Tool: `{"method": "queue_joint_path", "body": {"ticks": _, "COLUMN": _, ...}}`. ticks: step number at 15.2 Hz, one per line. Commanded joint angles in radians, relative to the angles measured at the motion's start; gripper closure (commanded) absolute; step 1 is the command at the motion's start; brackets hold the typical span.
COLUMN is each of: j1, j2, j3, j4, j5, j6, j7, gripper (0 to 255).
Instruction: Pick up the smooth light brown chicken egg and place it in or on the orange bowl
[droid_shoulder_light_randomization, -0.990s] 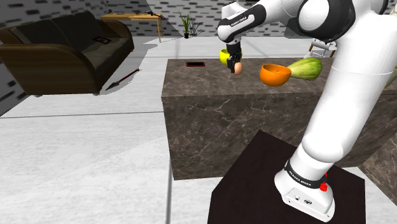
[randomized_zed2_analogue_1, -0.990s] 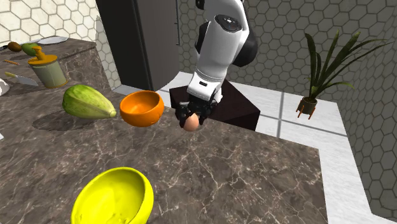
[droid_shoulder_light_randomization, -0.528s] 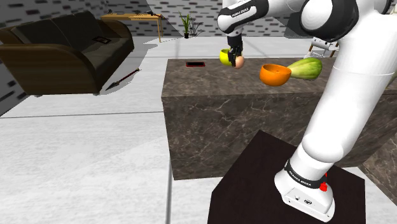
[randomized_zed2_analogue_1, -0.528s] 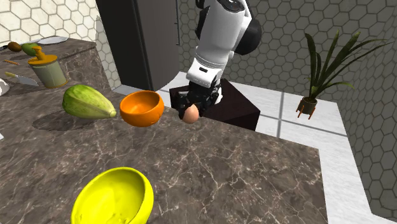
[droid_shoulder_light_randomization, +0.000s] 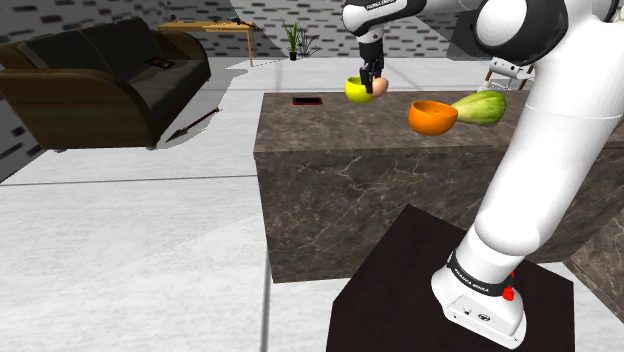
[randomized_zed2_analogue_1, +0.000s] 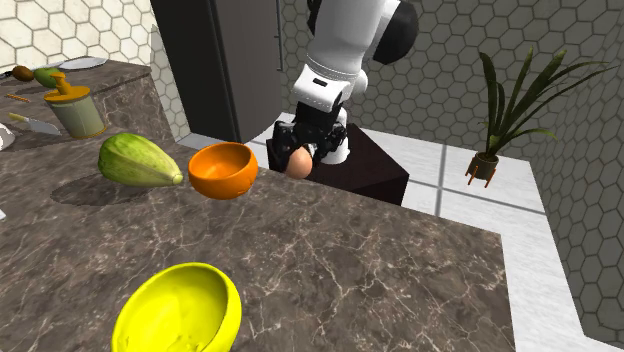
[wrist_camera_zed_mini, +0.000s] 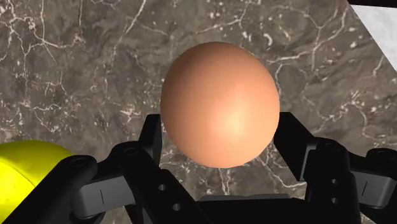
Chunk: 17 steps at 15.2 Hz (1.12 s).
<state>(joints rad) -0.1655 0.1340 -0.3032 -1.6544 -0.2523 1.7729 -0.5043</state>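
The claw (randomized_zed2_analogue_1: 301, 157) clasps the light brown egg (randomized_zed2_analogue_1: 299, 163) above the surface (randomized_zed2_analogue_1: 380, 270), on the second exterior view's right of the orange bowl (randomized_zed2_analogue_1: 223, 170). This looks like the carrying step; next it must reach over the bowl and release.

Bright, even light with soft shadows and no hard glare.

In the wrist view the egg (wrist_camera_zed_mini: 219, 105) carries a broad pale sheen off its middle and darkens toward its rim. In the second exterior view the squash (randomized_zed2_analogue_1: 140, 160) lays a faint, soft-edged shadow on the counter (randomized_zed2_analogue_1: 380, 270), and the yellow bowl (randomized_zed2_analogue_1: 180, 310) is lit evenly inside. In the shoulder view the floor (droid_shoulder_light_randomization: 130, 260) is near white, and the sofa (droid_shoulder_light_randomization: 100, 75) is dark against it.
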Motion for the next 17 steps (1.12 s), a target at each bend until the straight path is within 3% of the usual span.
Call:
{"method": "queue_joint_path", "body": {"ticks": 1, "j1": 0.000, "j2": 0.003, "j3": 0.000, "j4": 0.029, "j5": 0.002, "j6": -0.025, "j7": -0.007, "gripper": 255}}
{"method": "queue_joint_path", "body": {"ticks": 7, "j1": -0.001, "j2": 0.009, "j3": 0.000, "j4": 0.110, "j5": 0.007, "j6": -0.098, "j7": -0.027, "gripper": 255}}
{"method": "queue_joint_path", "body": {"ticks": 17, "j1": -0.098, "j2": -0.146, "j3": -0.092, "j4": -0.082, "j5": -0.040, "j6": -0.003, "j7": -0.194, "gripper": 255}}
